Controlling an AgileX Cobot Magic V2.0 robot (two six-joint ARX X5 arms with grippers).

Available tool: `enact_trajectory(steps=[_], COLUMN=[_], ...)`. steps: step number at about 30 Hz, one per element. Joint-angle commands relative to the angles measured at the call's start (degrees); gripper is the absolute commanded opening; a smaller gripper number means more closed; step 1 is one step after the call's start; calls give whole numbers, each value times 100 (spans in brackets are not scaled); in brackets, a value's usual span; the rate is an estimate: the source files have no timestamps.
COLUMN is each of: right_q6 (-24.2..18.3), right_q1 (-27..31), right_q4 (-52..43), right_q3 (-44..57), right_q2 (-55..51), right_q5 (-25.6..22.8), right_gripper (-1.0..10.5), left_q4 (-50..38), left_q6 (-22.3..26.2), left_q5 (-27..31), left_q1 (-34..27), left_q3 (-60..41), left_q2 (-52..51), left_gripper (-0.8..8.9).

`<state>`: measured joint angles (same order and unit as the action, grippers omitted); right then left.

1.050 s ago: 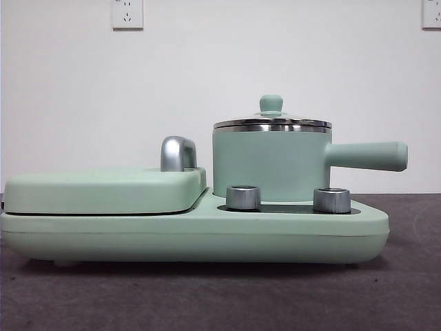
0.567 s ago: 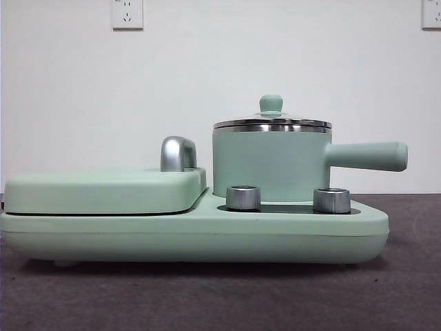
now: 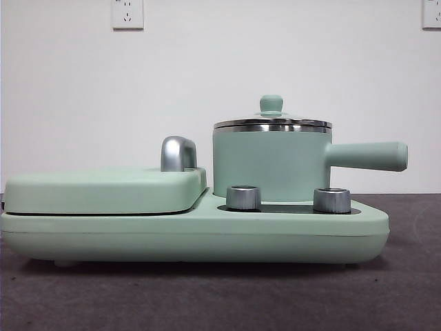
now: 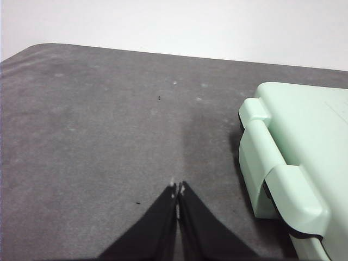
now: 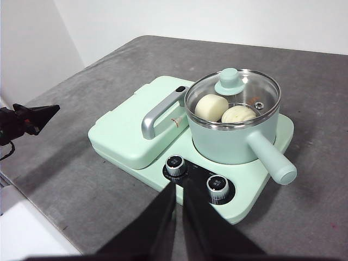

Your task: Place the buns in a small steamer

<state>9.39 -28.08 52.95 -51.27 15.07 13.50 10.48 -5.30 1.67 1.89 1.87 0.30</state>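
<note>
A plain white wall [image 3: 220, 76] with two sockets [image 3: 127, 14] rises behind the grey table [image 3: 220, 296].

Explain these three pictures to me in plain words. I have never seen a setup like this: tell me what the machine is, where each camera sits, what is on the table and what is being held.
This is a two-armed robot at a table. One picture looks level across the table. The other two come from cameras on each wrist, so the black wedges at the bottom are that arm's own jaws. On the grey table stands a mint-green cooker with a flat griddle and a small steamer. Through its glass lid you see two buns, already inside. The left gripper and the right gripper are both shut and hold nothing.
</note>
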Motion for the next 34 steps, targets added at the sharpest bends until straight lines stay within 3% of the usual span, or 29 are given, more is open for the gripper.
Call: enact_trajectory(steps=[1, 12, 17, 21, 28, 30, 34], right_q6=[-39, -42, -42, -46, -46, -46, -46], right_q1=[-28, -22, 389, 1023, 2079, 2243, 2448], right_q4=[-63, -63, -304, -1668, -4992, -5429, -5410], right_q3=[-50, -39, 179, 1126, 3370, 3781, 4291], right_q2=[17, 11, -2, -225, -592, -632, -719], right_q5=[2, -20, 31, 2, -28, -201, -649], right_gripper=[19, 19, 19, 19, 19, 19, 19], left_q4=[26, 26, 26, 26, 26, 26, 24], left_q6=[74, 76, 76, 74, 76, 74, 76], left_q5=[39, 42, 42, 42, 42, 42, 42], left_q1=[-7, -7, -7, -7, -7, -7, -7], left_q3=[-111, -111, -111, -111, -109, -109, -109], left_q2=[-11, -11, -11, -11, -11, -11, -11], left_gripper=[7, 7, 7, 7, 7, 7, 7])
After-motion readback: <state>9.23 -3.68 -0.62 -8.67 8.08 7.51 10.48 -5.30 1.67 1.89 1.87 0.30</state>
